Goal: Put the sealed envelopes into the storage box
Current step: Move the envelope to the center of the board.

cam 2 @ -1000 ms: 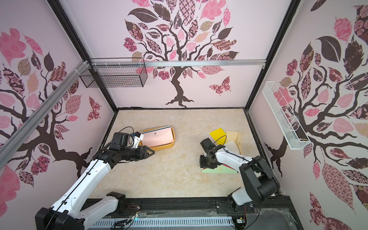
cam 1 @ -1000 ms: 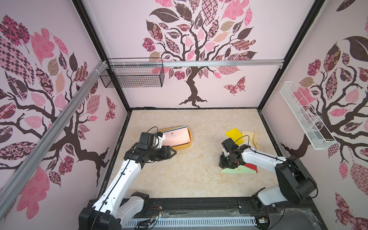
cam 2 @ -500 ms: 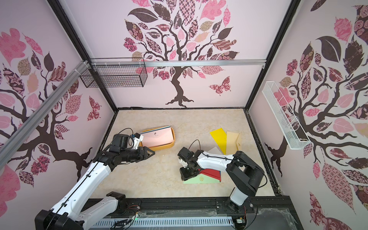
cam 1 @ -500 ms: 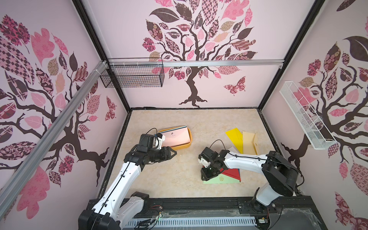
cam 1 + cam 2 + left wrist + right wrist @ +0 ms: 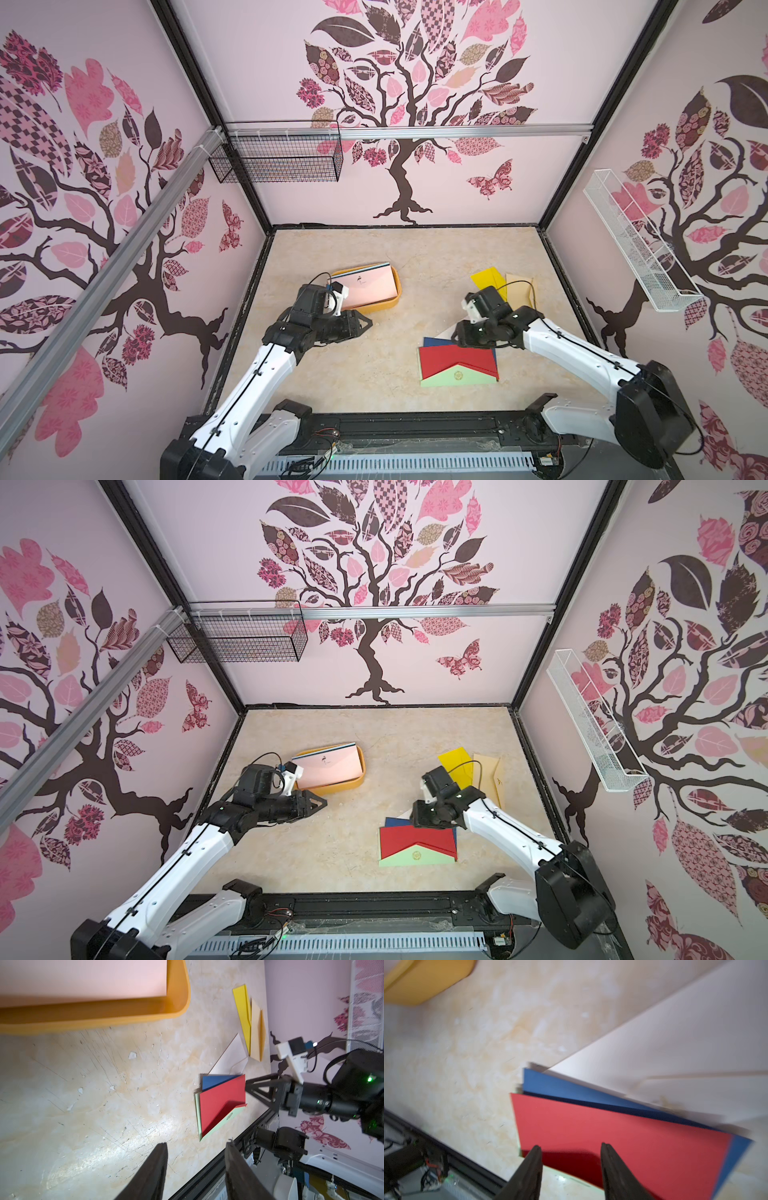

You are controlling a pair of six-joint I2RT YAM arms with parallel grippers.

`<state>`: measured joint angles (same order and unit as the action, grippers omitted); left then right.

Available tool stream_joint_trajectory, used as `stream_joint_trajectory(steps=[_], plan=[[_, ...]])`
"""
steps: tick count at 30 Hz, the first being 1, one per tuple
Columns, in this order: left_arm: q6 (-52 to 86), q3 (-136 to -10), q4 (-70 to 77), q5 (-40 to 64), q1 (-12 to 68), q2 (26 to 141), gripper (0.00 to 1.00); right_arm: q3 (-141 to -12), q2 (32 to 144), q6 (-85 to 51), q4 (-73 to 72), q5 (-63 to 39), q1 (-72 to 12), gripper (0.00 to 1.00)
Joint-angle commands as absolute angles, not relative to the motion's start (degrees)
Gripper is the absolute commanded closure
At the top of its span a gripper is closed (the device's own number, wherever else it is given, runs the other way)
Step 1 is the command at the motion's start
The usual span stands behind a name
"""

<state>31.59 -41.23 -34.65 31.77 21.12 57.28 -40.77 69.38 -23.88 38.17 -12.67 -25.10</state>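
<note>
Table [image 5: 395, 257]: marbled beige, scuffed, holds everything.

Storage box [image 5: 376, 308]: on the robot's left half of the table, long axis roughly side to side, slightly skewed. A pink envelope [image 5: 370, 286] lies on top in it, with edges of others showing behind.

Loose stack, right half, nearest the robot's base: red envelope [image 5: 453, 357] on top, long axis side to side, parallel to the near table edge. Pale green envelope [image 5: 457, 378] lies under it; its pointed flap with the emblem aims away from the base. Navy envelope [image 5: 436, 341] and cream envelope [image 5: 228, 1059] fan out behind, skewed.

Yellow envelope [image 5: 488, 280] and tan envelope [image 5: 519, 284]: farther back, side by side, touching, long axes running front to back.

Right gripper [image 5: 570, 1147]: low over the red envelope's far long edge, jaws partly parted, nothing between them.

Left gripper [image 5: 196, 1145]: just in front of the box over bare table, jaws partly parted, empty.

Judged step: gathering and sliding the loose stack toward the middle. Next move calls for shifting and turning the whole stack together, the red envelope still on top.
</note>
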Motion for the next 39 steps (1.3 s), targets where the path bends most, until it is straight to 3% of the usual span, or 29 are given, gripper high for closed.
stream_joint_trajectory(steps=[1, 9, 15, 25, 34, 39], plan=[[33.79, -40.63, -30.08, 28.66, 27.25, 60.54, 0.52, -39.08, 68.19, -24.49, 40.01, -12.12, -20.48, 0.49], [35.99, -39.39, -23.14, 24.09, 36.75, 70.40, 0.52, -44.69, 77.81, -23.48, 39.88, -12.06, -17.90, 0.51], [38.11, -38.01, -16.77, 24.00, 41.63, 77.55, 0.53, -42.47, 75.70, -23.97, 41.20, -12.10, -18.02, 0.51], [39.63, -36.67, -12.90, 23.80, 42.28, 80.97, 0.53, -37.04, 78.98, -26.12, 35.25, -15.15, -19.08, 0.53], [40.52, -34.31, -17.19, 20.08, 42.28, 73.24, 0.52, -53.07, 96.16, -20.07, 35.25, -15.41, -26.39, 0.53], [40.56, -32.14, -20.22, 17.30, 42.26, 68.61, 0.51, -63.67, 102.76, -14.62, 34.02, -21.54, -29.32, 0.53]])
